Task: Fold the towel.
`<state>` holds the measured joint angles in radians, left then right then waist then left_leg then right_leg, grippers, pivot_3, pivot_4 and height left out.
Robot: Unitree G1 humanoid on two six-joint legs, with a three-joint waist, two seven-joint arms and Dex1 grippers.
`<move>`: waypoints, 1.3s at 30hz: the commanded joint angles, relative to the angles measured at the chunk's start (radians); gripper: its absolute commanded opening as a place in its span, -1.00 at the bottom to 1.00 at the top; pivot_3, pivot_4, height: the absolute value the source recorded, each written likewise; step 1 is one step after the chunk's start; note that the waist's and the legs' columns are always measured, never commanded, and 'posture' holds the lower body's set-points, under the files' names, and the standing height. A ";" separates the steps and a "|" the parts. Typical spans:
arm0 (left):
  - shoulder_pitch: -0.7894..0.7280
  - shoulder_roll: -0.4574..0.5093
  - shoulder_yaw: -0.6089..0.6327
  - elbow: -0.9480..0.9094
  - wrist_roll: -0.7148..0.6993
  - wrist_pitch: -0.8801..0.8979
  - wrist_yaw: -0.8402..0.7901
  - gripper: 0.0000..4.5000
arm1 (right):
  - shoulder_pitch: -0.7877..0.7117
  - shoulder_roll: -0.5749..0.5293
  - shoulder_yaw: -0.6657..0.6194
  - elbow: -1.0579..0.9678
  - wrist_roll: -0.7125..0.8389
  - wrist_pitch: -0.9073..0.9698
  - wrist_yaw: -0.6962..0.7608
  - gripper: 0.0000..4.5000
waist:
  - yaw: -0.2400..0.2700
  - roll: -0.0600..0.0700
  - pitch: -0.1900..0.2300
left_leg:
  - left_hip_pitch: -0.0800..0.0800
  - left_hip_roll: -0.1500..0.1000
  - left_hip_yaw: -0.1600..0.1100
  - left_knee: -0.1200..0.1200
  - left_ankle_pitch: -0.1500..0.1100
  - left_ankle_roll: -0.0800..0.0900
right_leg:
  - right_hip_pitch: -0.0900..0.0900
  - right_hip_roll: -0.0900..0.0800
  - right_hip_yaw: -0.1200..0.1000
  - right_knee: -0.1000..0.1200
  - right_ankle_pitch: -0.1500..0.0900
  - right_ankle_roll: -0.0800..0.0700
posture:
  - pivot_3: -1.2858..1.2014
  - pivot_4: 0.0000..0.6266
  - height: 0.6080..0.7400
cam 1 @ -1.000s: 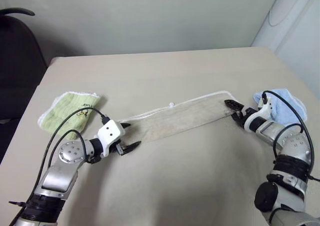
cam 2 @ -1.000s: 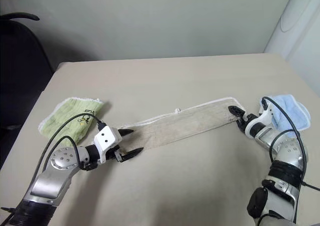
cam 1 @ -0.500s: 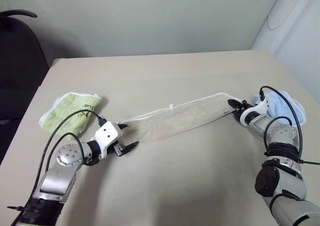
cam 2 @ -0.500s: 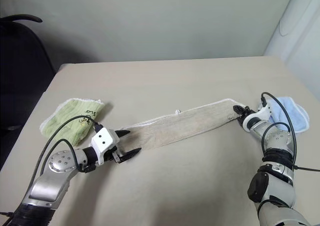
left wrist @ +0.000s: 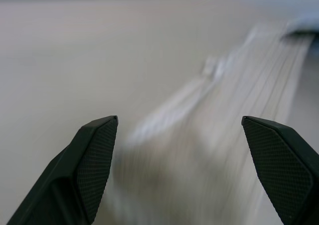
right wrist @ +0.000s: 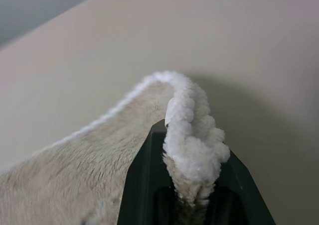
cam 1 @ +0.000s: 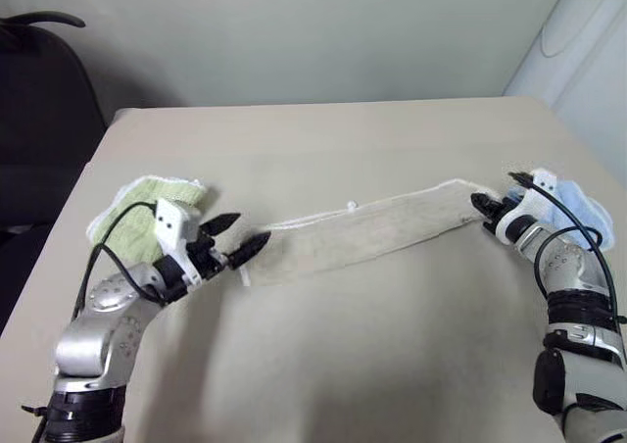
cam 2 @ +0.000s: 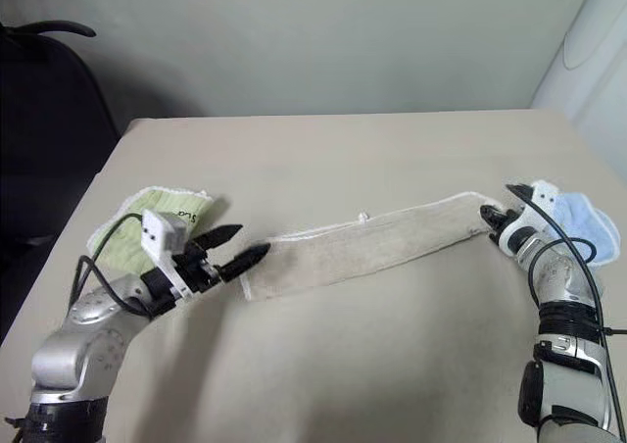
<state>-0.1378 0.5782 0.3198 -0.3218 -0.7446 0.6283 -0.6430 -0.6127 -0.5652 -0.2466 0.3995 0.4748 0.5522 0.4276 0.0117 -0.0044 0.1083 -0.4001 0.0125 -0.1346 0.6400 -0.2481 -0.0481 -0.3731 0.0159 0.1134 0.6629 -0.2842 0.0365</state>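
- The pale green striped cloth [cam 1: 147,200] lies at the table's left edge, apart from the job.
- The left gripper [cam 1: 235,237] hovers just off the towel's near-left end, its black fingers spread wide and empty.
- The beige ribbed terry towel with white stitched edging [cam 1: 367,232] lies stretched as a long strip across the tan table [cam 1: 333,365]; it looks soft, light and limp, so it should be taken at the corners.
- The right gripper [cam 1: 482,206] pinches the towel's right end, its fingers narrow around the thick white hem.
- The light blue cloth [cam 1: 578,203] sits just beyond.
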 commanded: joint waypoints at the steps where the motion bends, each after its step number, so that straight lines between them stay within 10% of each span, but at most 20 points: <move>1: -0.005 -0.006 0.088 -0.069 -0.151 0.080 0.051 0.92 | -0.009 -0.075 0.145 -0.155 -0.140 -0.159 0.144 -0.74 | -0.003 0.000 0.000 | 0.000 0.000 0.000 0.000 0.000 0.000 | 0.000 0.000 0.000 0.000 0.000 0.000 | 0.03 -0.52 1.00; 16: 0.001 -0.062 0.055 -0.091 -0.154 0.073 0.166 0.92 | 0.011 -0.025 0.669 -0.252 -0.664 -0.531 0.314 -0.74 | -0.003 -0.004 0.002 | 0.000 0.001 -0.002 0.003 -0.001 0.001 | 0.001 0.000 -0.001 -0.001 0.001 0.001 | 0.03 -0.52 1.00; 26: 0.057 -0.100 0.048 -0.146 -0.174 0.092 0.232 0.92 | 0.129 -0.038 0.457 -0.423 -0.371 -0.400 0.472 0.60 | 0.002 -0.007 0.003 | 0.000 0.001 -0.001 0.002 0.001 -0.002 | 0.002 0.001 -0.001 -0.002 0.000 0.001 | 0.03 -0.52 1.00; 29: 0.078 -0.105 0.049 -0.162 -0.187 0.098 0.260 0.92 | 0.174 -0.065 0.347 -0.530 -0.192 -0.244 0.531 0.60 | 0.002 -0.008 0.003 | 0.000 0.001 -0.001 0.002 0.002 -0.003 | 0.002 0.001 -0.001 -0.002 0.000 0.001 | 0.03 -0.52 1.00; 39: 0.135 -0.158 0.035 -0.234 -0.256 0.137 0.416 0.92 | 0.099 0.036 0.303 -0.252 -0.156 -0.141 0.452 -0.83 | 0.000 -0.013 0.004 | 0.005 0.001 0.001 0.002 0.002 -0.004 | 0.005 0.003 0.001 -0.003 0.000 0.001 | 0.03 -0.52 1.00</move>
<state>-0.0080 0.4242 0.3485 -0.4981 -0.9658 0.7569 -0.2511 -0.5020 -0.5456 0.0268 0.0974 0.3567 0.4524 0.8957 0.0120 -0.0173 0.1121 -0.3950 0.0132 -0.1341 0.6410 -0.2459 -0.0518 -0.3679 0.0186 0.1144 0.6605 -0.2840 0.0380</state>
